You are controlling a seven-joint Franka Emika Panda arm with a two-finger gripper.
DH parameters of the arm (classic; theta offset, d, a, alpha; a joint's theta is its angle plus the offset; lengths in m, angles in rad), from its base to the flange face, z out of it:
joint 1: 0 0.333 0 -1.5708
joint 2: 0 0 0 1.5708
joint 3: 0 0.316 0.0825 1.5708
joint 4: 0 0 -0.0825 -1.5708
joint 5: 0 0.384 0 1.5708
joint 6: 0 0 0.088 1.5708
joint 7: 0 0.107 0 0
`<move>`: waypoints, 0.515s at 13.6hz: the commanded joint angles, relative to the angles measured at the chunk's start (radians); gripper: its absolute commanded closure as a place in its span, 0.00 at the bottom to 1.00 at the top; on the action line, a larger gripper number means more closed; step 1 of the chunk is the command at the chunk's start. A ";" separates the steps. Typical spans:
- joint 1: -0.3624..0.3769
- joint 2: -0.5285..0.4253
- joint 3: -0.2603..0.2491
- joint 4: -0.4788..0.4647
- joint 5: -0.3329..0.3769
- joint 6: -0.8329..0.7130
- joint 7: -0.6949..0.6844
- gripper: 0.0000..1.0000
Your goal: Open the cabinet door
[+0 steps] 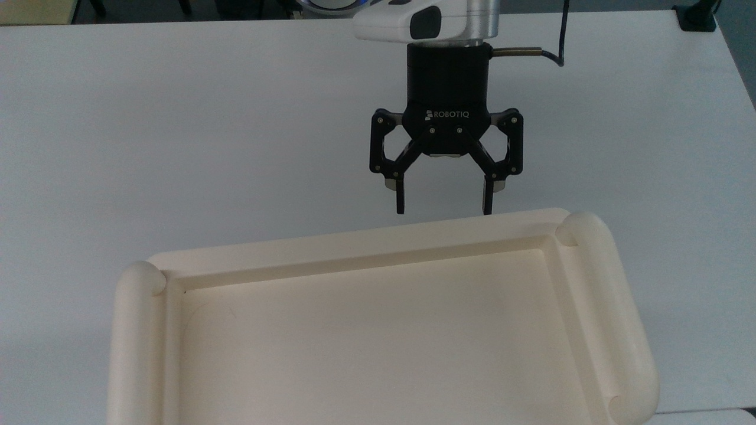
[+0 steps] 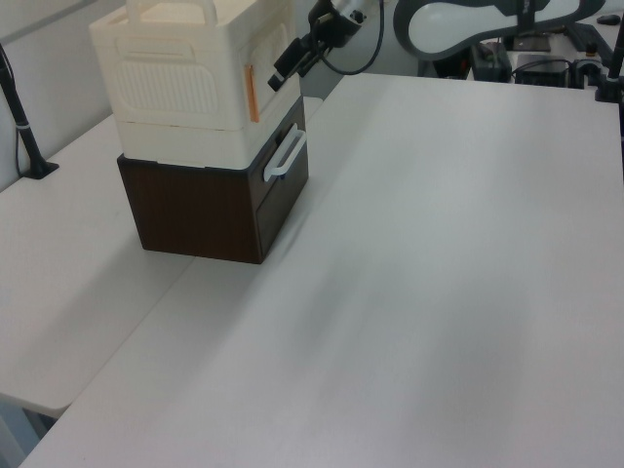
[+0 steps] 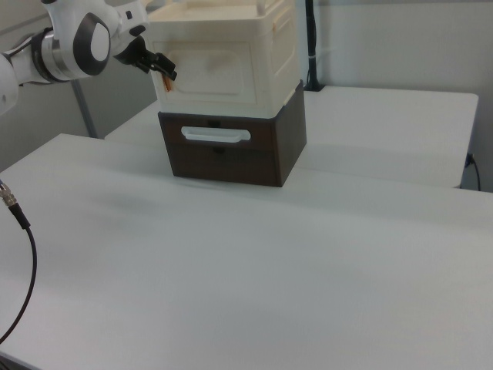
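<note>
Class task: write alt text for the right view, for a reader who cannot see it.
A black gripper on a white robot arm reaches towards the copper handle of the cream cabinet. The cabinet sits on a dark brown drawer unit on a white table.

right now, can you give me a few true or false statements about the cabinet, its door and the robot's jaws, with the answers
1. The cabinet stands on a dark brown drawer unit. True.
2. The cabinet door is swung wide open. False: it lies flush with the cabinet front, shut.
3. The gripper has its jaws apart and holds nothing. True.
4. The door's copper-coloured handle is clamped between the jaws. False: in the left view the gripper hangs in front of the door, short of the handle.
5. The drawer unit has a white handle. True.
</note>
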 commanded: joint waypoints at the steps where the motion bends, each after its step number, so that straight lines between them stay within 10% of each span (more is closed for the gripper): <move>1: 0.026 0.067 -0.038 0.044 -0.049 0.131 0.025 0.17; 7: 0.035 0.097 -0.035 0.068 -0.087 0.146 0.027 0.26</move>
